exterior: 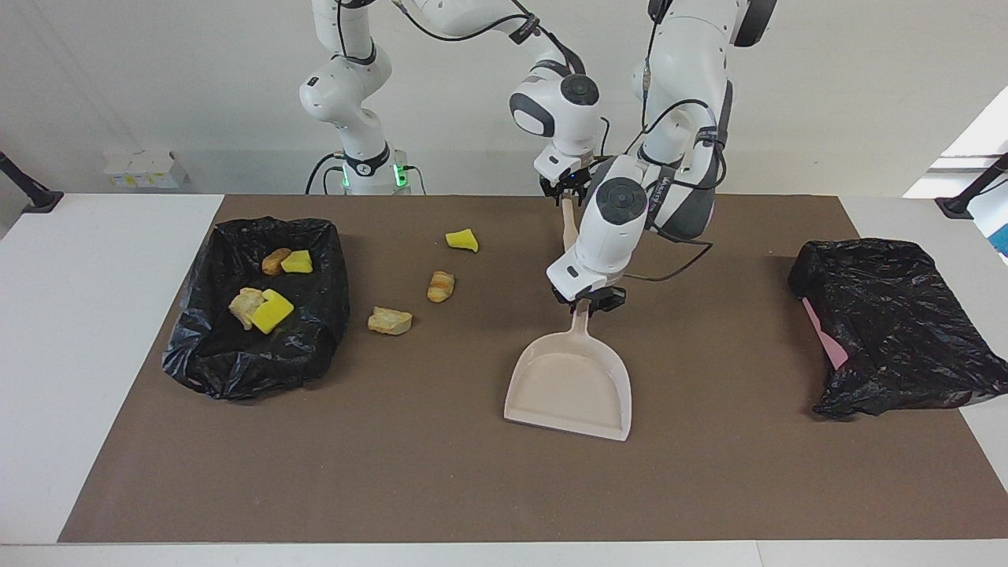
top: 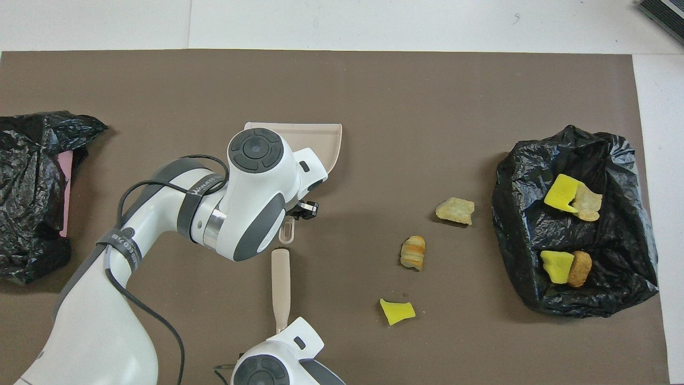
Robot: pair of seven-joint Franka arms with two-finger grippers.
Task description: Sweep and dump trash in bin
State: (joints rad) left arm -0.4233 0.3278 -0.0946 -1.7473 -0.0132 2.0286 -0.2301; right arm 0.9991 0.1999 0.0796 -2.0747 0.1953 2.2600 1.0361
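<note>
I had the left gripper (exterior: 589, 302) clamped on the handle of the beige plastic dustpan (exterior: 568, 387), whose pan sat tilted mid-surface on the brown mat (exterior: 441, 472). The right gripper (exterior: 565, 191) was at the end of a beige brush handle (top: 280, 282) close to the robots; I couldn't tell its fingers' state. Three trash scraps lay on the mat: yellow sponge chunk (exterior: 461, 240), striped bread lump (exterior: 441, 286), tan lump (exterior: 390, 320). Four more sat in the black-bag-lined bin (exterior: 256, 358) at the right arm's end.
</note>
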